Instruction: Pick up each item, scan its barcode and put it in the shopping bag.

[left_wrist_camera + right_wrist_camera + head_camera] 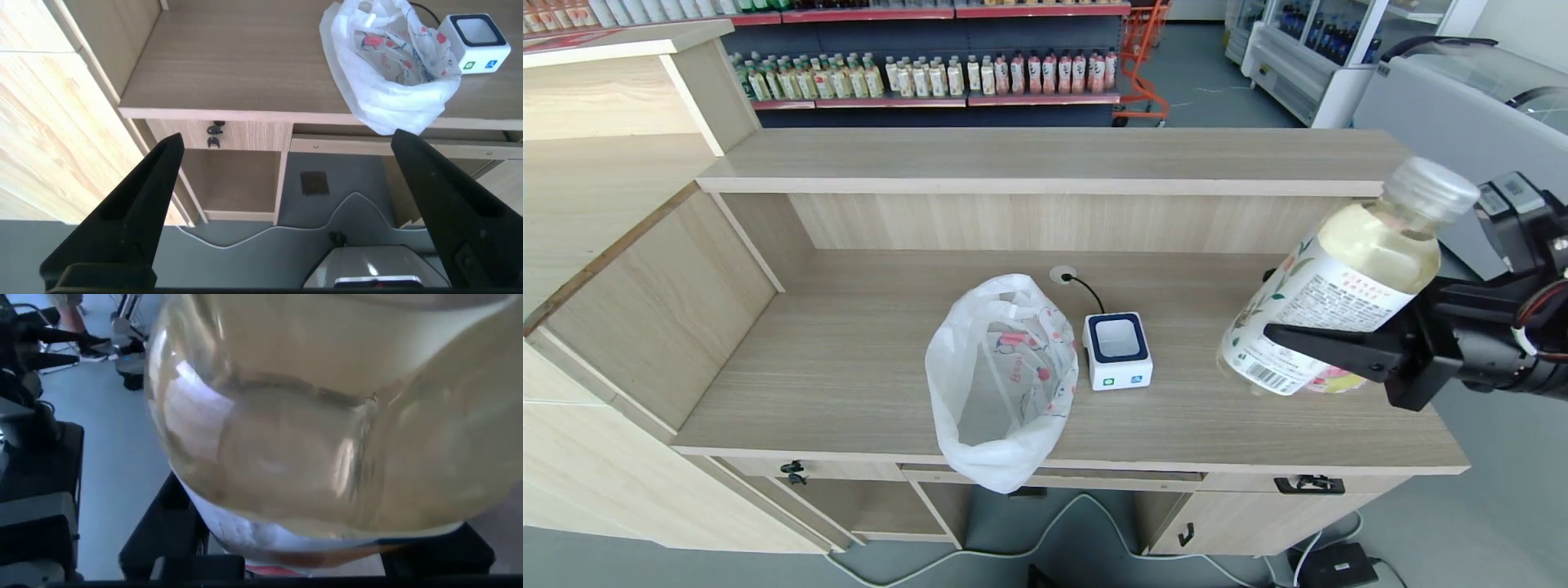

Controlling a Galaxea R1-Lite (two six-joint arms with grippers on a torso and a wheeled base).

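A: Well, where is the bottle [1339,286] to be found?

B: It is held in the air above the right end of the table [849,367], well apart from the other things. It is tilted, with its ribbed pale cap raised and its lower end turned toward the scanner [1117,349]. It is pinched across the white printed label by the right end effector [1267,304], whose black fingers are pressed against the label.

A: What is made out from the right wrist?

B: A rounded, see-through wall [327,416] is shown, with pale yellow liquid behind it.

A: And the left end effector [286,139]?

B: Its two flat black fingers are spread wide with nothing between them. It is hung low in front of the table's near edge.

A: How is the shopping bag [1001,380] described?

B: Thin, crinkled white plastic with red print is seen, the mouth open and the lower part slumped over the near edge. Just beside it the scanner is set, a small white box with rounded corners and a dark-framed window on top. A black cable [1086,290] is run from it to a round hole in the pale wood-grain top.
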